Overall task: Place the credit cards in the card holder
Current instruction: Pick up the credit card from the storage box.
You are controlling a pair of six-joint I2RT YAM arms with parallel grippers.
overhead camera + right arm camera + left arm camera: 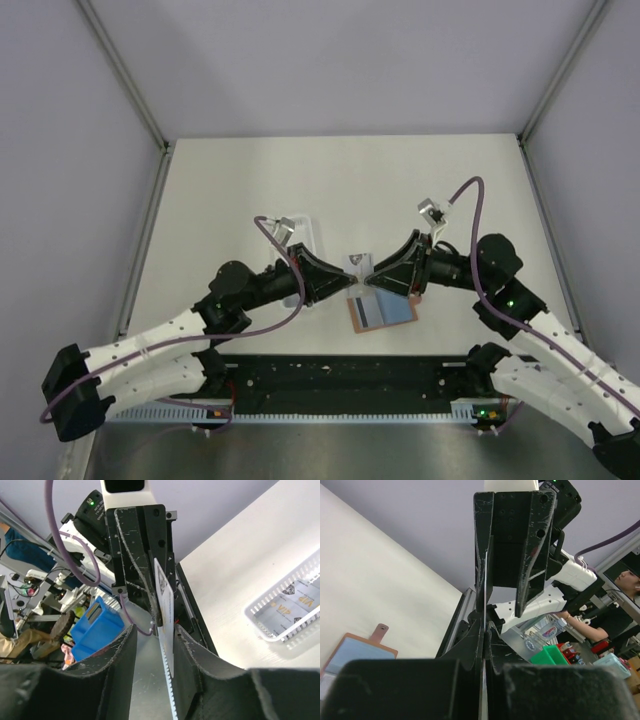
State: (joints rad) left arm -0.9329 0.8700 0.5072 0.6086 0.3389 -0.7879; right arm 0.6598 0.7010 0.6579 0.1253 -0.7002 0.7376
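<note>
Handover: left tool (483, 628) clenched the credit card (165, 601) while right tool (155, 632) stood released around it, probably reorienting it for the open card holder (383, 312) nearby.

leather-like card holder (402, 309), wht plastic tray (265, 623)

One pale card (357, 265) stands on edge in the air, pinched by the left hand (345, 272). Just below, the orange-brown card holder (398, 308) lies open on the surface (250, 190), blue-grey inside up, with a dark-striped card (365, 312) on it.
</note>
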